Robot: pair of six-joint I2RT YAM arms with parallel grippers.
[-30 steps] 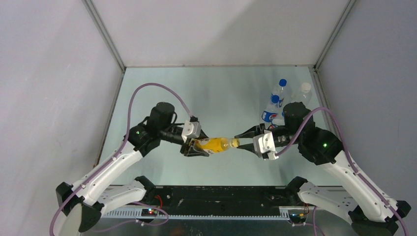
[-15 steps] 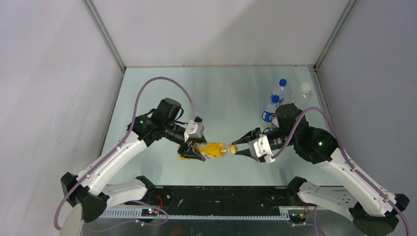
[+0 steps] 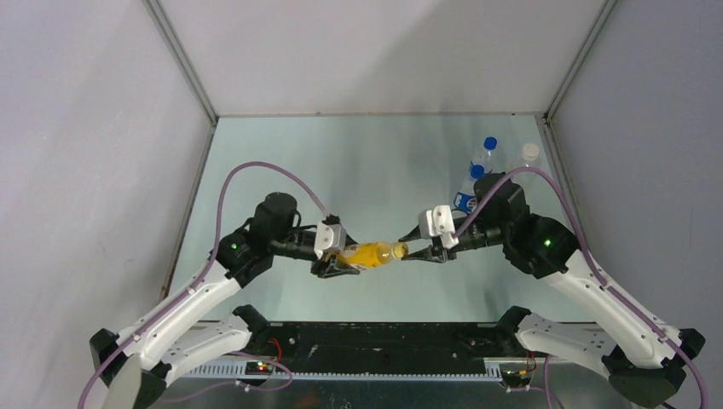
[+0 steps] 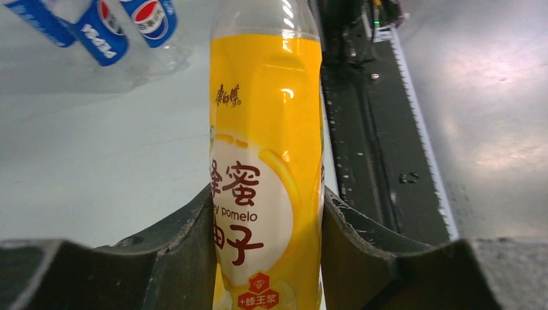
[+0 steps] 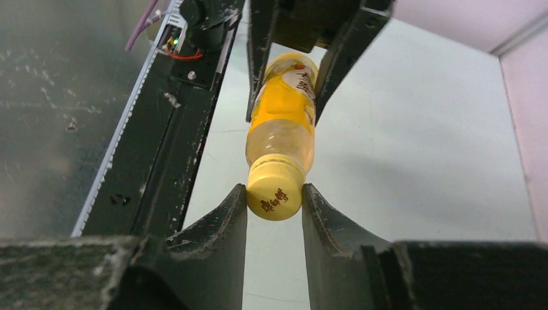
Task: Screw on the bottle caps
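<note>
Right end effector has rolled, pinching the yellow cap; left end effector grips the horizontal yellow bottle

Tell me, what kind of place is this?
Probably a lab's robot test booth: plain grey walls box in a table, two robot arms are bolted at its edge, and drink bottles stand ready for practice.

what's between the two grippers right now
The yellow bottle spans the gap in the top view: left gripper on its body, right gripper on its yellow cap.
</note>
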